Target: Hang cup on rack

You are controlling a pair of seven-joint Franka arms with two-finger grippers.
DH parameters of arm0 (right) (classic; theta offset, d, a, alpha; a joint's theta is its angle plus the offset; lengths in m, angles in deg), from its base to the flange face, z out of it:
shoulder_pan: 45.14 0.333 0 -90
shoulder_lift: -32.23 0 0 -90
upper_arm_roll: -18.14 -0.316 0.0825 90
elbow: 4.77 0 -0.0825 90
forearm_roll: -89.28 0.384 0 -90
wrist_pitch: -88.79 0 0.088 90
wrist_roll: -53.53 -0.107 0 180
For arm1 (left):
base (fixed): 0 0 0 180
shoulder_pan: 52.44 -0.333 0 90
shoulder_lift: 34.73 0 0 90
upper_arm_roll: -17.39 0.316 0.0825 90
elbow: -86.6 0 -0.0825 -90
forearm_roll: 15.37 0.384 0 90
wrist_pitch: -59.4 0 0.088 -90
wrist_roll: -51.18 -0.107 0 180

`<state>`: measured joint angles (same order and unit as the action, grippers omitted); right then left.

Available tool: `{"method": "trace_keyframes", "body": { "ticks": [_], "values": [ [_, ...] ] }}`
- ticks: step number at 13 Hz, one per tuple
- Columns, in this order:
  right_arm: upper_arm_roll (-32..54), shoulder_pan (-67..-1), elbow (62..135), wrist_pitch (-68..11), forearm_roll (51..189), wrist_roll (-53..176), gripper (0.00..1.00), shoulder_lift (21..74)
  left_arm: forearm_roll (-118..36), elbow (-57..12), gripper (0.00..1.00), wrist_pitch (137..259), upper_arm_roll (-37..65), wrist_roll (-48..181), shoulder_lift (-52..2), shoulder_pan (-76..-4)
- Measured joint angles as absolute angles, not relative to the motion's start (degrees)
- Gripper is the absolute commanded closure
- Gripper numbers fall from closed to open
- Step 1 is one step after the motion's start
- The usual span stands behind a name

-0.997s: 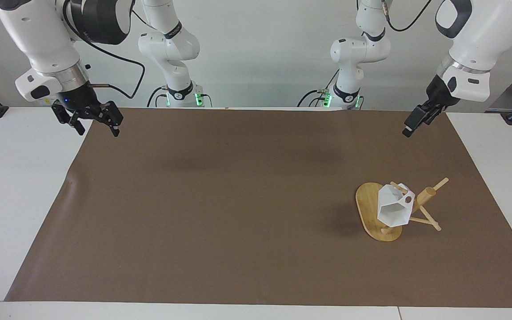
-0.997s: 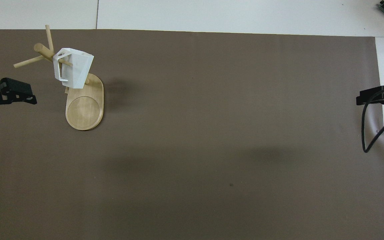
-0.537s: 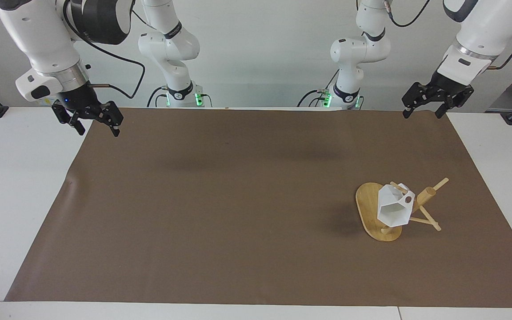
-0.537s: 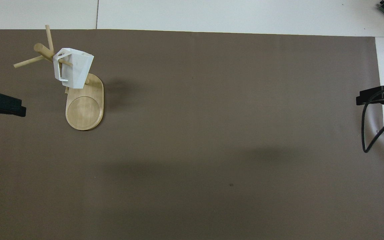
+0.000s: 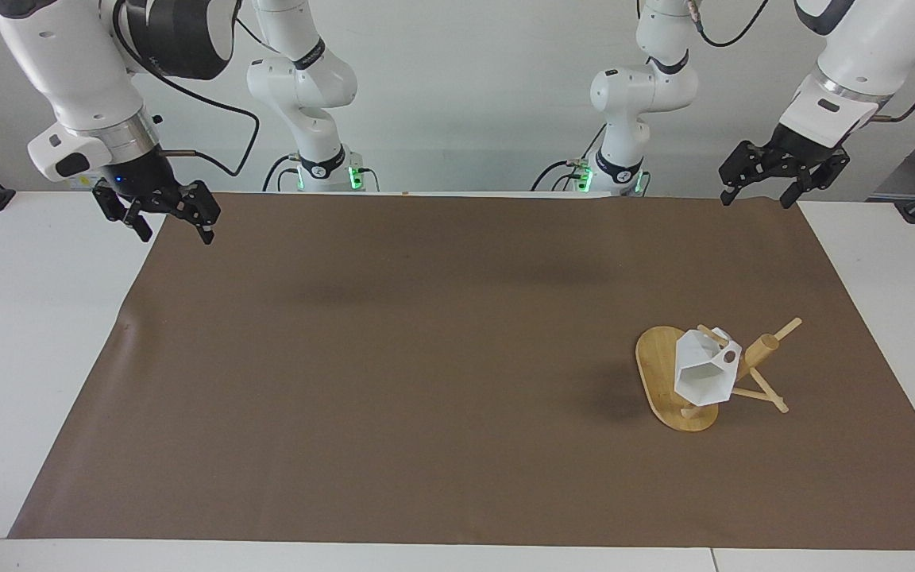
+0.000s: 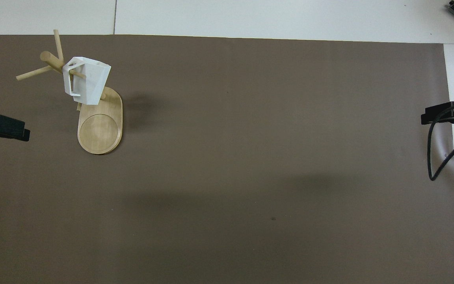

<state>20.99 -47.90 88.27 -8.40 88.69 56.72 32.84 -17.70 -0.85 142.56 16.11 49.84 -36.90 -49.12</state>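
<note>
The white faceted cup (image 5: 704,375) hangs by its handle on a peg of the bamboo rack (image 5: 761,349), tilted over the rack's oval base (image 5: 654,367). It also shows in the overhead view (image 6: 89,81), on the rack (image 6: 100,128). Nothing holds the cup. My left gripper (image 5: 757,199) is open and empty, raised over the mat's edge at the left arm's end, well away from the rack. My right gripper (image 5: 175,233) is open and empty, raised over the mat's edge at the right arm's end, and waits.
A brown mat (image 5: 426,357) covers most of the white table (image 5: 36,318). A black cable (image 6: 432,157) hangs from the right arm over the mat's edge.
My left gripper has pulled back from the rack toward the robots' edge of the mat and turned so that both fingers show. The cup, the rack and the right arm have not moved.
</note>
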Motion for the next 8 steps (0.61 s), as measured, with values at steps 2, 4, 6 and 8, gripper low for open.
{"method": "trace_keyframes", "body": {
  "ticks": [2,4,6,8],
  "values": [
    [21.0,-47.9,88.3,-8.4,88.7,56.7,0.0,32.8,-17.5,-0.7,0.0,142.6,16.2,49.8,-36.9,-49.1],
    [21.0,-47.9,88.3,-8.4,88.7,56.7,0.0,32.8,-17.5,-0.6,0.0,142.6,16.3,49.8,-36.9,-49.1],
    [21.0,-47.9,88.3,-8.4,88.7,56.7,0.0,32.8,-17.5,-0.6,0.0,142.6,16.3,49.6,-36.9,-49.1],
    [21.0,-47.9,88.3,-8.4,88.7,56.7,0.0,32.8,-17.5,-0.6,0.0,142.6,16.4,48.1,-36.9,-49.1]
  ]
}}
